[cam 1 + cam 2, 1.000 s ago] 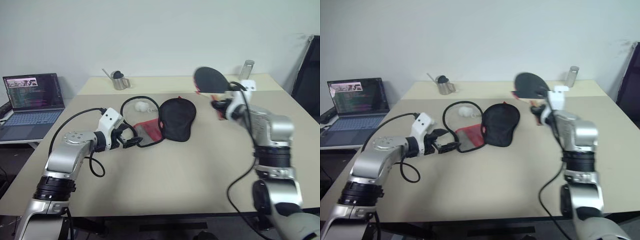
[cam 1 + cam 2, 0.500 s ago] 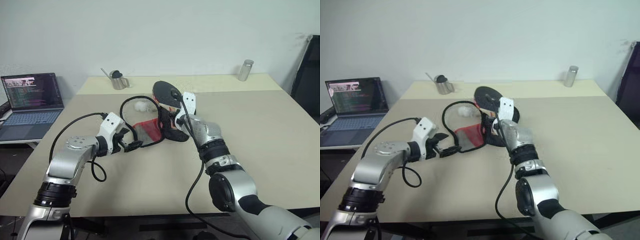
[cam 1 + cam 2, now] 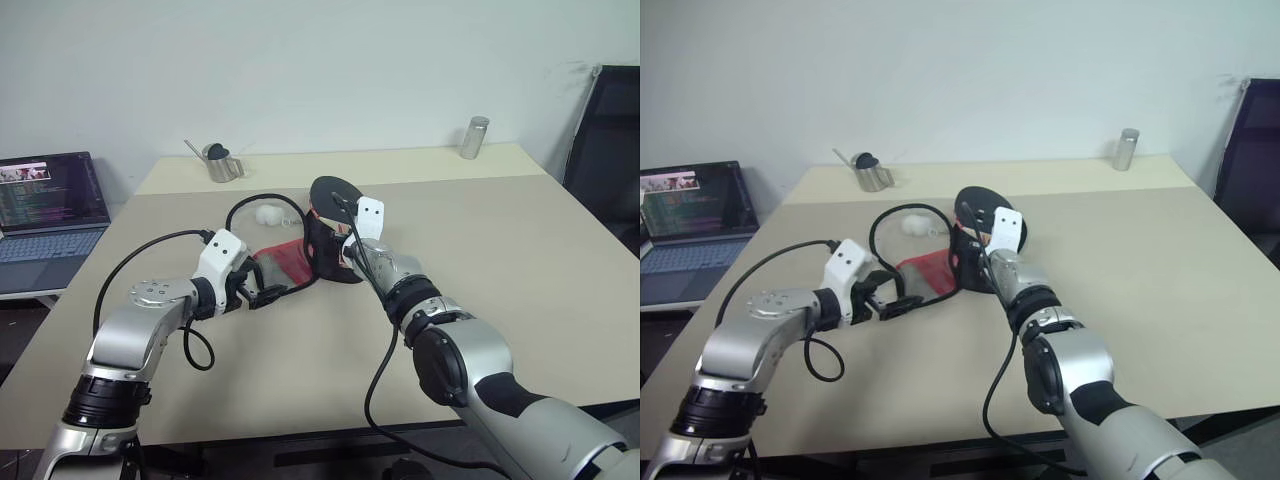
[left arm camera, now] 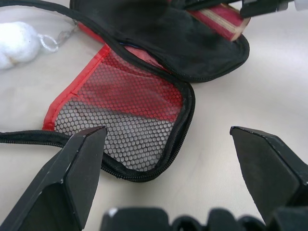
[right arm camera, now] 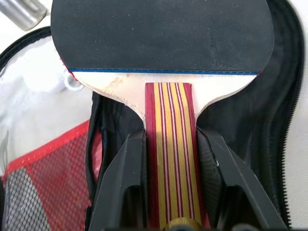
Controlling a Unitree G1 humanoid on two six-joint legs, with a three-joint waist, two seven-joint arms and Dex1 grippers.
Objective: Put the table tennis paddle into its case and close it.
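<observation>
The table tennis paddle (image 5: 163,33) has a black face and a striped wooden handle, and my right gripper (image 5: 168,139) is shut on that handle. It holds the paddle (image 3: 333,192) tilted just above the black half of the open case (image 3: 335,258), blade pointing away from me. The case's red mesh pocket (image 4: 125,120) lies flat on the table toward my left. My left gripper (image 3: 262,295) is open, low over the table at the near end of the mesh pocket, with nothing between its fingers (image 4: 72,173).
A white fluffy ball (image 3: 268,213) lies in the mesh half of the open case, inside its black rim. At the back of the table (image 3: 520,260) stand a metal pitcher (image 3: 215,163) and a metal bottle (image 3: 472,137). A laptop (image 3: 45,205) is at far left, a black chair (image 3: 605,150) at right.
My right arm has swung in from the right and come down, bringing the paddle from high above the table to just over the case. The left gripper stayed put. The camera shifted.
</observation>
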